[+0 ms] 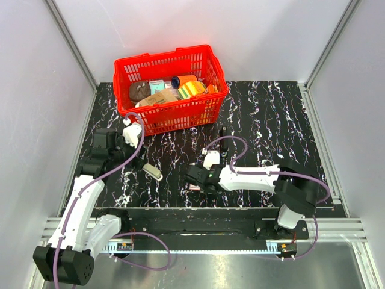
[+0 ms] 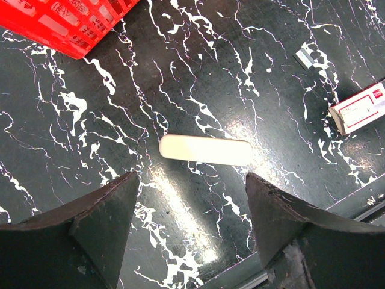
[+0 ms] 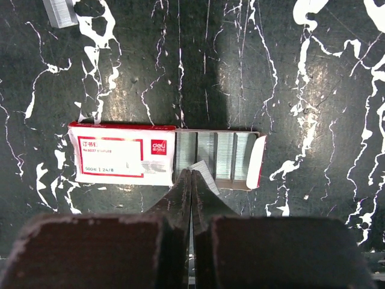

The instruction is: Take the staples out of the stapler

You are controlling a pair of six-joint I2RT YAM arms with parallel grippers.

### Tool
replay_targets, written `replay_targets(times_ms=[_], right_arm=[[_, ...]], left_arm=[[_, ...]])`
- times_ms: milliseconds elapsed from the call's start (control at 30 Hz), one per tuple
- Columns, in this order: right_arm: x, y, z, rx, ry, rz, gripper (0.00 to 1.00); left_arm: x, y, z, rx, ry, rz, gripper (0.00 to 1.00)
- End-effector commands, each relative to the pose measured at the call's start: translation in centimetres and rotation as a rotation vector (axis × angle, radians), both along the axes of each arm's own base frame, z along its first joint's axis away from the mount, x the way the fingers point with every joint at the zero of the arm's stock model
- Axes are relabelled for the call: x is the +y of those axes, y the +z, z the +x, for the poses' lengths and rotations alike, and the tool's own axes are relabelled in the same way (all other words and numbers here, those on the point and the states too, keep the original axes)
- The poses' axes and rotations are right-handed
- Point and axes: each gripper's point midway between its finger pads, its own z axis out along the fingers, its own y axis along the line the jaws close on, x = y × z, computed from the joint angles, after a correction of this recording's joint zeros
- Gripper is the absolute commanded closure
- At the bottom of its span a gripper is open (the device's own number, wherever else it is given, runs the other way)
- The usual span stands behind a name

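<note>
While the left gripper (image 2: 191, 183) hangs over the white stapler (image 2: 204, 149) with its fingers wide apart, the stapler lies flat on the desk (image 2: 210, 72) by the near edge, on the left side. The right gripper (image 3: 190, 173) has its fingers pressed together at the open box of staples (image 3: 120, 153), near the middle of the near edge. A small loose strip of staples (image 3: 59, 12) lies close by.
</note>
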Motion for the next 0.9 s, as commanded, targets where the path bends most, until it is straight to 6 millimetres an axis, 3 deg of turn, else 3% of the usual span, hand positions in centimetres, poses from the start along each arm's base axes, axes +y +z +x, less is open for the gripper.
replay_targets(times_ms=[0, 200, 433, 600, 867], right_arm=[[1.7, 1.0, 0.6, -0.009, 0.008, 0.050, 1.00], [1.5, 1.2, 0.7, -0.015, 0.014, 0.043, 1.00], [-0.7, 3.7, 0.4, -0.067, 0.000, 0.078, 0.94], [-2.1, 2.2, -0.7, -0.029, 0.000, 0.068, 1.00], [-1.9, 1.0, -1.2, 0.002, 0.028, 0.065, 1.00]], left_arm=[[-0.2, 1.7, 0.8, -0.068, -0.006, -0.017, 0.23], [-0.4, 1.7, 0.8, -0.064, -0.014, -0.024, 0.23], [-0.3, 1.8, 0.9, -0.068, -0.012, -0.020, 0.23], [-0.4, 1.9, 0.9, -0.070, -0.012, -0.023, 0.23], [-0.3, 2.0, 0.8, -0.068, -0.009, -0.021, 0.23]])
